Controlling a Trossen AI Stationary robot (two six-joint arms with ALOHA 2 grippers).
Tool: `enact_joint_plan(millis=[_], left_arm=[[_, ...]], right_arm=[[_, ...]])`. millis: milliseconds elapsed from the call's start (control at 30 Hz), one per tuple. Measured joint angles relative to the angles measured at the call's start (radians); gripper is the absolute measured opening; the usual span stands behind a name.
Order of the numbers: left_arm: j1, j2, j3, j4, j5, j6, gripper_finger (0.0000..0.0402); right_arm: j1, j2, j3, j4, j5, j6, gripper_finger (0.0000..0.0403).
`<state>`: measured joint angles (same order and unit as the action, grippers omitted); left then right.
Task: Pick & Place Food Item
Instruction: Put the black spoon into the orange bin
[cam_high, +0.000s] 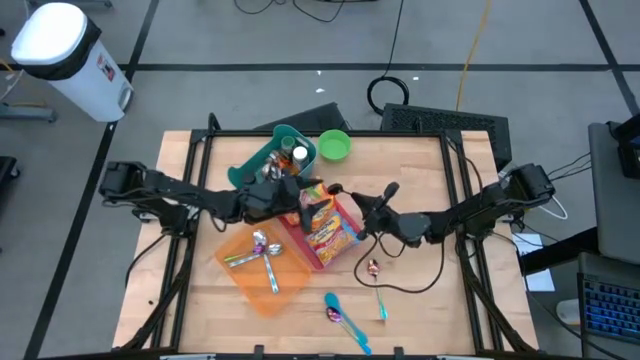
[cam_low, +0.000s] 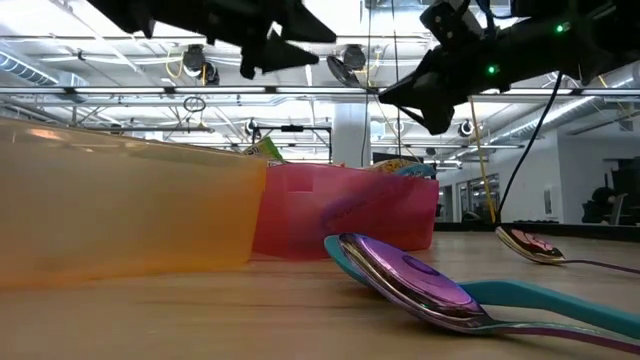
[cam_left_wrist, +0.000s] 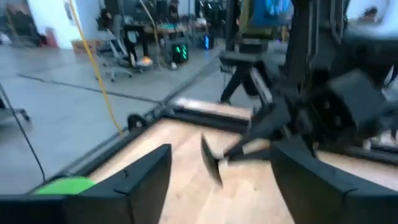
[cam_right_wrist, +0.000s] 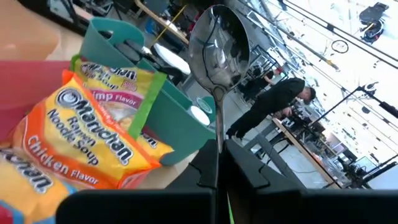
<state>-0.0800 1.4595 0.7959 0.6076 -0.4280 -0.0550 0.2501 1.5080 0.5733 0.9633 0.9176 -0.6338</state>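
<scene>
Ramen noodle packets (cam_right_wrist: 93, 137) stand in a pink bin (cam_high: 345, 240) at the table's middle; they also show in the high view (cam_high: 322, 225). My right gripper (cam_high: 365, 205) hovers just right of the pink bin, shut on a silver spoon (cam_right_wrist: 214, 40). My left gripper (cam_high: 285, 200) hovers over the gap between the teal bin (cam_high: 270, 160) and the pink bin. Its fingers (cam_left_wrist: 146, 180) are open and empty, and it faces the right gripper and the spoon (cam_left_wrist: 211, 165). My right gripper pinches the spoon's thin handle (cam_right_wrist: 217, 140) between its two shut fingers. The handle runs along the fingers and the bowl stands out beyond the fingertips. The spoon is lifted clear, above the table and beside the pink bin.
An orange tray (cam_high: 285, 290) with spoons lies at the near left of the pink bin. A green bowl (cam_high: 334, 145) stands at the far edge. A pink-bowled spoon (cam_high: 372, 270) and a purple and teal spoon (cam_high: 340, 315) lie on bare wood toward the near edge.
</scene>
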Motion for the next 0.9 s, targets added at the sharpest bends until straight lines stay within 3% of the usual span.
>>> enact_joint_plan(millis=[233, 433, 567, 900], left_arm=[[0.038, 0.054, 0.0, 0.009, 0.042, -0.063, 0.0337], [0.058, 0.062, 0.0, 0.059, 0.043, -0.09, 0.0337], [0.066, 0.062, 0.0, 0.062, 0.061, -0.091, 0.0298], [0.086, 0.062, 0.0, 0.077, 0.17, -0.146, 0.0152]], right_arm=[[0.0, -0.002, 0.001, 0.054, -0.004, -0.001, 0.0], [0.0, -0.002, 0.001, 0.058, -0.052, 0.017, 0.0], [0.0, -0.002, 0.001, 0.057, -0.057, 0.02, 0.0], [0.0, -0.002, 0.001, 0.058, -0.096, 0.047, 0.0]])
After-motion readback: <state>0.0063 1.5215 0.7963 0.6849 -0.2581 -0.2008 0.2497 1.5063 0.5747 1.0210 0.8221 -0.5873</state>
